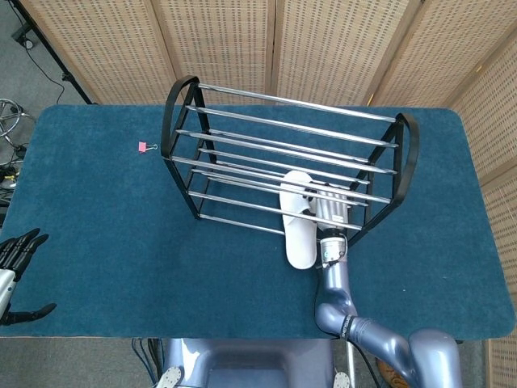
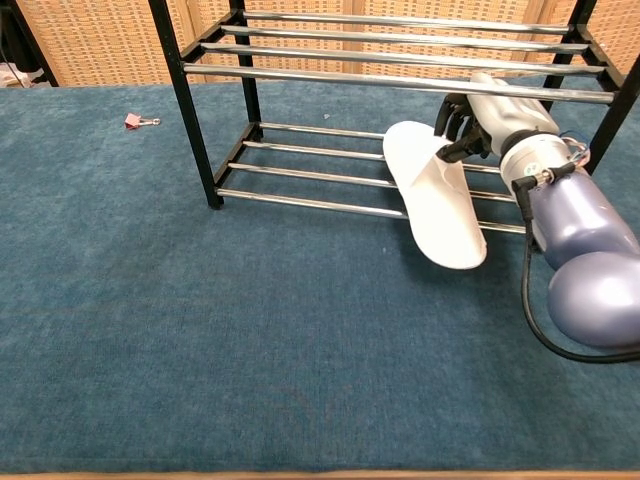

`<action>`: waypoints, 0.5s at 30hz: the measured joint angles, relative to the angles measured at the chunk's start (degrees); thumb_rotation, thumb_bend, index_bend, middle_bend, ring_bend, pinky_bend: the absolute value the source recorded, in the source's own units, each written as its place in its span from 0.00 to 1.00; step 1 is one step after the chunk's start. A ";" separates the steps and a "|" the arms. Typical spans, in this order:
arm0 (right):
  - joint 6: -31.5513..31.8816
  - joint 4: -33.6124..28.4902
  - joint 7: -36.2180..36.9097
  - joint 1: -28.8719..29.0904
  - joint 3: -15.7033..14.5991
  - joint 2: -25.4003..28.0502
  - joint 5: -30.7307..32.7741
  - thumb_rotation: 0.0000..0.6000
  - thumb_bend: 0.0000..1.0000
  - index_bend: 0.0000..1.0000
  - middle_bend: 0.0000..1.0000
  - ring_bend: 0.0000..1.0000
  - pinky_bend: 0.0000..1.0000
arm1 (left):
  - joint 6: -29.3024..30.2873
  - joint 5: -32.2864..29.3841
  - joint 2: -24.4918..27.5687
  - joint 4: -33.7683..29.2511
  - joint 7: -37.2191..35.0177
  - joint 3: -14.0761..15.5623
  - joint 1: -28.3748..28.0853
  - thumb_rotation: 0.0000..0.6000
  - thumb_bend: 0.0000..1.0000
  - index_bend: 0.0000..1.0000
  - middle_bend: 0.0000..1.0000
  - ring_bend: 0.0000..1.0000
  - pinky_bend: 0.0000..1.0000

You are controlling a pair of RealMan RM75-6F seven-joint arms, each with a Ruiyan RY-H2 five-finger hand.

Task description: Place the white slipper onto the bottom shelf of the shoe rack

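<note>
Gripping the white slipper (image 2: pixel 435 195), right robot hand (image 2: pixel 462 128) inside the shoe rack (image 1: pixel 179 97), toe across the bottom shelf (image 2: pixel 300 176) rails.

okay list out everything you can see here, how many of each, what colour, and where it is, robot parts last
slipper: one, white, lying across the front bars of the shoe rack's bottom shelf, heel end sticking out over the table
shoe rack: one, black frame with silver bars, standing mid-table
binder clip: one, pink, on the table left of the rack
table: one, covered in blue carpet
folding screen: one, tan woven panels, behind the table
right robot hand: one, dark fingers, holding the slipper's side under the upper shelf
left robot hand: one, black, at the table's left edge, holding nothing
</note>
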 measured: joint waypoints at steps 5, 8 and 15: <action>-0.39 1.74 0.41 0.73 0.78 -0.91 0.88 1.00 0.66 0.63 0.58 0.50 0.61 | -0.11 -0.10 0.10 0.07 -0.30 -0.07 -0.08 1.00 0.00 0.00 0.00 0.00 0.00; -0.58 2.87 0.48 1.08 1.00 -1.48 1.24 1.00 0.66 0.63 0.58 0.50 0.61 | -0.10 -0.18 0.14 0.16 -0.47 -0.09 -0.07 1.00 0.00 0.00 0.00 0.00 0.00; -0.42 4.86 0.49 2.19 2.43 -2.74 2.47 1.00 0.66 0.63 0.58 0.50 0.61 | -0.16 -0.31 0.26 0.25 -0.89 -0.20 -0.12 1.00 0.00 0.00 0.00 0.00 0.00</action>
